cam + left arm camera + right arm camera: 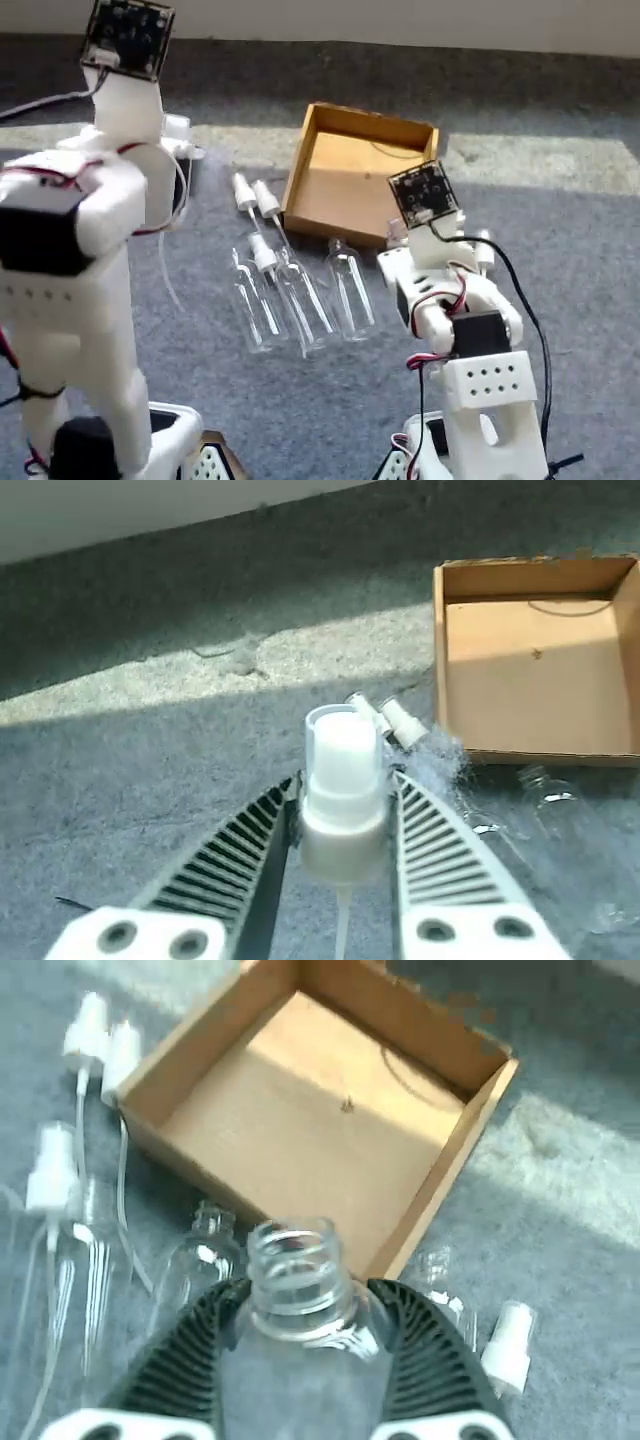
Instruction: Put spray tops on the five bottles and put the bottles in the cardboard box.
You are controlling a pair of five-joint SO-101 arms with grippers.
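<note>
My left gripper (343, 782) is shut on a white spray top (343, 810) with its dip tube hanging down, held above the grey carpet to the left of the cardboard box (440, 660). My right gripper (297, 1298) is shut on a clear bottle (295, 1260) with a bare threaded neck, just in front of the box (442, 1195). In the high view three clear bottles (300, 300) lie side by side in front of the box (300, 175). One of them has a spray top (263, 255) at its neck, and two loose spray tops (255, 195) lie by the box's left wall.
Beside the box's near right corner lie another clear bottle (435, 1272) and a loose spray top (508, 1345). The box has nothing in it. Grey carpet covers the floor, with a sunlit band across the back. Both arm bases stand at the front edge.
</note>
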